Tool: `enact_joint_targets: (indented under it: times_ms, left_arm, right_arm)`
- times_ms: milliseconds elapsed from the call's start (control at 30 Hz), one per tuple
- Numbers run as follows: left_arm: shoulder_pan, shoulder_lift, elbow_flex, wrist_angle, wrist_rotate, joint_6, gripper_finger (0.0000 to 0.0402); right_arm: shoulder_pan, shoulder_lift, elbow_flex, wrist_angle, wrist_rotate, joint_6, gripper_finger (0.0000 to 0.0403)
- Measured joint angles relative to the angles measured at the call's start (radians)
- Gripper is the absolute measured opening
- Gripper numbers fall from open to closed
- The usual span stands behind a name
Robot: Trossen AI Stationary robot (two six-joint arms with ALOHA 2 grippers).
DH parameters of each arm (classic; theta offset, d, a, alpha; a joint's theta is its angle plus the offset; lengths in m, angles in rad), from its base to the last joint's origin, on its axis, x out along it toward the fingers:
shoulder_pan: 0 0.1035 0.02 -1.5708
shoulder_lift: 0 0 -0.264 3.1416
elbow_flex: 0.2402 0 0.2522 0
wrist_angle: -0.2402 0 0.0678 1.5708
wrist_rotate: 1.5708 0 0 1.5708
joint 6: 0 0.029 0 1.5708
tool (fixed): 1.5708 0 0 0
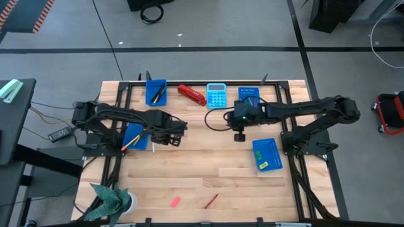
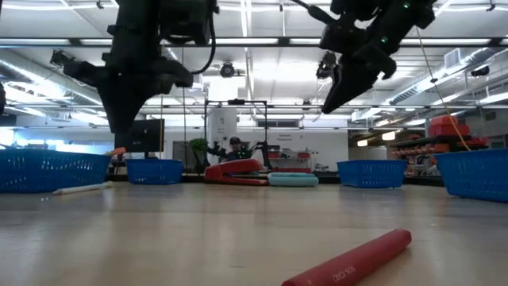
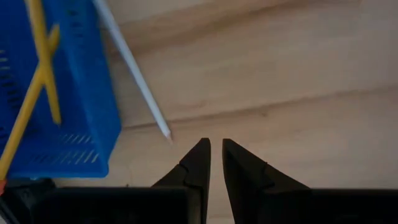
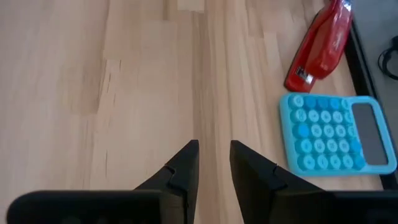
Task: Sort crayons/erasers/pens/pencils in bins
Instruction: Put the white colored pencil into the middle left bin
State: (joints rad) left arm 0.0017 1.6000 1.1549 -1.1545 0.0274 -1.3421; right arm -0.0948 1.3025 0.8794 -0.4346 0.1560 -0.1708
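Lying beside left claw [image 3: 214, 155]: white pencil [image 3: 134, 68]

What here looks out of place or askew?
A white pencil lies on the table beside the left bin, not inside it. An orange pencil sticks out over that bin's rim. Near the table's front edge, a red crayon and a pink eraser remain unsorted.
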Motion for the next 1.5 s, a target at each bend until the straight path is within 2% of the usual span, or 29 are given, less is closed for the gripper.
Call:
enact_joint_targets:
  times_ms: [233, 533, 800, 1000, 1167, 1500]
  left_arm:
    - [0.023, 0.097, 0.0, -0.01, -0.028, -0.026, 0.0053]
    - [0.106, 0.191, -0.001, -0.079, -0.008, 0.052, 0.0079]
    - [0.119, 0.189, -0.003, -0.088, -0.02, 0.078, 0.0128]
    - [0.136, 0.188, -0.112, 0.007, -0.012, 0.087, 0.0155]
    - [0.142, 0.183, -0.199, 0.12, 0.018, 0.105, 0.0164]
    - [0.162, 0.185, -0.212, 0.125, 0.002, 0.117, 0.0165]
  right_arm:
    - [0.0, -0.04, -0.114, 0.073, -0.055, -0.055, 0.0096]
    - [0.009, -0.037, -0.173, 0.08, -0.081, 0.002, 0.0096]
    - [0.065, -0.036, -0.178, 0.097, -0.081, 0.031, 0.0096]
    - [0.113, -0.036, -0.179, 0.089, -0.08, 0.022, 0.0096]
    - [0.133, -0.036, -0.189, 0.085, -0.079, 0.023, 0.0096]
    - [0.137, -0.035, -0.256, 0.085, -0.079, 0.032, 0.0096]
